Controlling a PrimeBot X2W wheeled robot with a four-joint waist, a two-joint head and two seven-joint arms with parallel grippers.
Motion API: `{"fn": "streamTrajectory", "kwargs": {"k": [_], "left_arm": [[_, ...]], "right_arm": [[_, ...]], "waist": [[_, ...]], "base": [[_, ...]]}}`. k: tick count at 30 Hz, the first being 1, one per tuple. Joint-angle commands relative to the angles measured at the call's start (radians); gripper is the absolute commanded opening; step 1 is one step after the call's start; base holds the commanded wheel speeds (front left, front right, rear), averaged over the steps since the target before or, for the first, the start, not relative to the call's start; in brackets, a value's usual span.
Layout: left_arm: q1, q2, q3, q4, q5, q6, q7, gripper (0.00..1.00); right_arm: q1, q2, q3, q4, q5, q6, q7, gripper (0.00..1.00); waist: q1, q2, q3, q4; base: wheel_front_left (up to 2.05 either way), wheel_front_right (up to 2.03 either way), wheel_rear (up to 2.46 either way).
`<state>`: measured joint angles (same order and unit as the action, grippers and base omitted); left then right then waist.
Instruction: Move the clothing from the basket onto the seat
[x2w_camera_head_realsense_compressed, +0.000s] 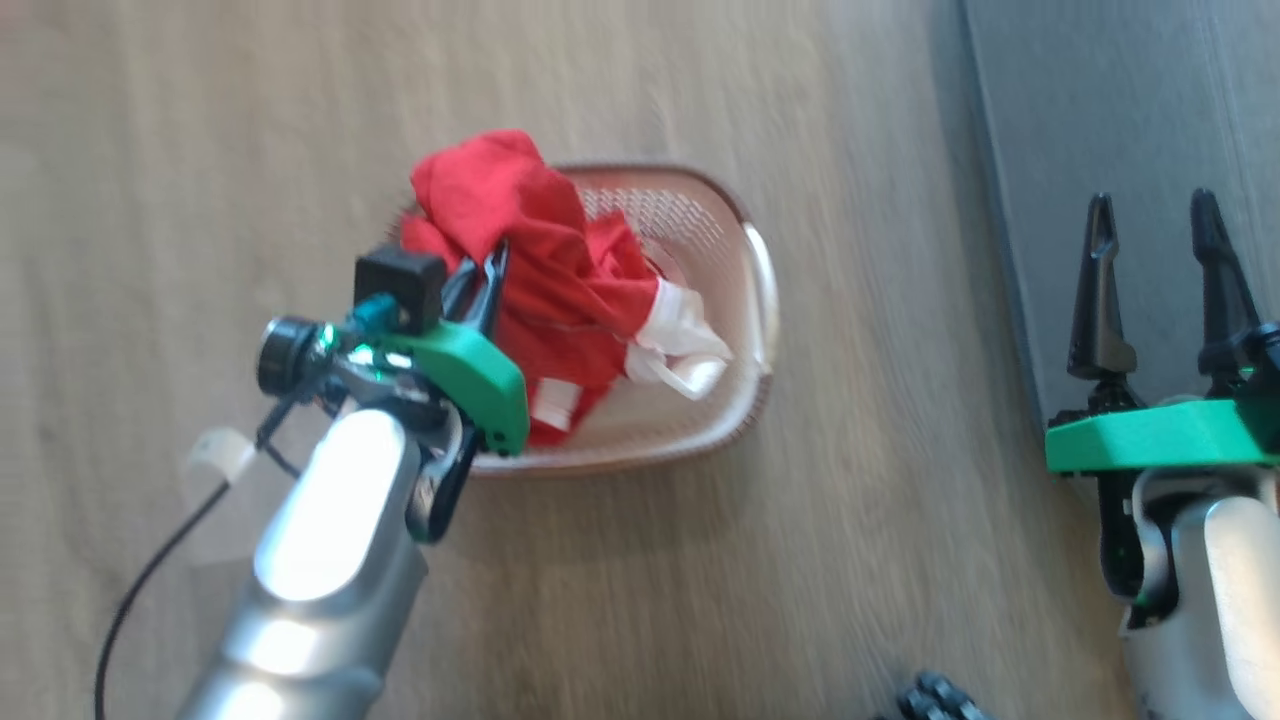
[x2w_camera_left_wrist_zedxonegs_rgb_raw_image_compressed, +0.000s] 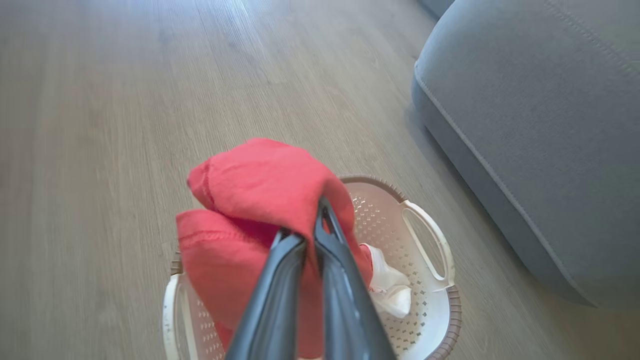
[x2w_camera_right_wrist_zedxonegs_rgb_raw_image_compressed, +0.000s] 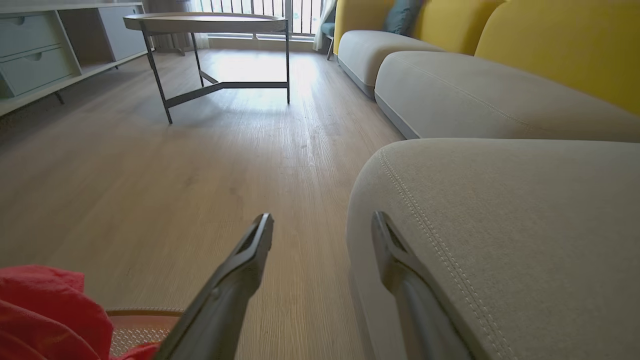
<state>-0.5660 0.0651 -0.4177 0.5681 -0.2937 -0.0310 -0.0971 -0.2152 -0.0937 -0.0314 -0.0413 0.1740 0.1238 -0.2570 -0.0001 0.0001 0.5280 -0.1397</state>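
My left gripper (x2w_camera_left_wrist_zedxonegs_rgb_raw_image_compressed: 306, 227) has its two slim dark fingers pinched tight on the soft red clothing (x2w_camera_left_wrist_zedxonegs_rgb_raw_image_compressed: 250, 180), a crumpled, white-trimmed bundle draped round the tips and bulging above the oval, perforated cream basket (x2w_camera_left_wrist_zedxonegs_rgb_raw_image_compressed: 382, 220) just beneath them. My right gripper (x2w_camera_right_wrist_zedxonegs_rgb_raw_image_compressed: 321, 220) stands spread, holding nothing, with one finger over the rounded, pale-stitched edge of the grey fabric seat (x2w_camera_right_wrist_zedxonegs_rgb_raw_image_compressed: 500, 225) and the other over the wood-grain floor (x2w_camera_right_wrist_zedxonegs_rgb_raw_image_compressed: 200, 175).

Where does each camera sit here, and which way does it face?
Head: on the head, facing down at the floor, basket, clothing and seat; left tool, right tool and pale forearms show.
Left wrist: on the left arm, looking along its shut fingers, which grip the clothing over the basket.
Right wrist: on the right arm, low, facing across the floor to a round table; open fingers show.
Shared: all catch clothing and seat.
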Motion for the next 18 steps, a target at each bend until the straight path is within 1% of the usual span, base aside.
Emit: {"fn": "streamTrajectory", "kwargs": {"k": [1, 3, 4, 9, 13, 16, 18], "left_arm": [[0.019, 0.012, 0.02, -0.057, -0.011, 0.009, 0.0, 0.0], [0.067, 0.023, 0.024, -0.124, -0.018, 0.024, 0.007, 0.0], [0.067, 0.023, 0.024, -0.124, -0.018, 0.024, 0.007, 0.0], [0.139, 0.044, 0.031, -0.207, -0.03, 0.043, 0.012, 0.0], [0.2, 0.074, 0.035, -0.267, -0.037, 0.053, 0.023, 0.0], [0.218, 0.084, 0.038, -0.288, -0.041, 0.055, 0.028, 0.0], [0.244, 0.097, 0.042, -0.317, -0.046, 0.062, 0.035, 0.0]], "right_arm": [[0.02, -0.021, 0.017, -0.025, -0.007, 0.007, -0.005, 1.0], [0.039, -0.034, 0.025, -0.019, -0.009, 0.007, -0.005, 1.0], [0.039, -0.034, 0.025, -0.019, -0.009, 0.007, -0.005, 1.0], [0.089, -0.05, 0.035, -0.003, -0.011, 0.007, -0.005, 1.0], [0.143, -0.06, 0.043, 0.006, -0.007, 0.007, -0.005, 1.0], [0.159, -0.065, 0.045, 0.008, -0.004, 0.007, -0.005, 1.0], [0.182, -0.068, 0.049, 0.012, -0.003, 0.007, -0.005, 1.0]], "waist": [[0.0001, -0.0001, -0.114, 0.097], [0.0001, -0.0001, -0.167, 0.122], [0.0001, -0.0001, -0.167, 0.122], [0.0001, -0.0001, -0.263, 0.154], [0.0001, -0.0001, -0.348, 0.173], [0.0001, -0.0001, -0.376, 0.177], [0.0001, -0.0001, -0.416, 0.182]], "base": [[0.0, 0.0, 0.0], [0.0, 0.0, 0.0], [0.0, 0.0, 0.0], [0.0, 0.0, 0.0], [0.0, 0.0, 0.0], [0.0, 0.0, 0.0], [0.0, 0.0, 0.0]]}}
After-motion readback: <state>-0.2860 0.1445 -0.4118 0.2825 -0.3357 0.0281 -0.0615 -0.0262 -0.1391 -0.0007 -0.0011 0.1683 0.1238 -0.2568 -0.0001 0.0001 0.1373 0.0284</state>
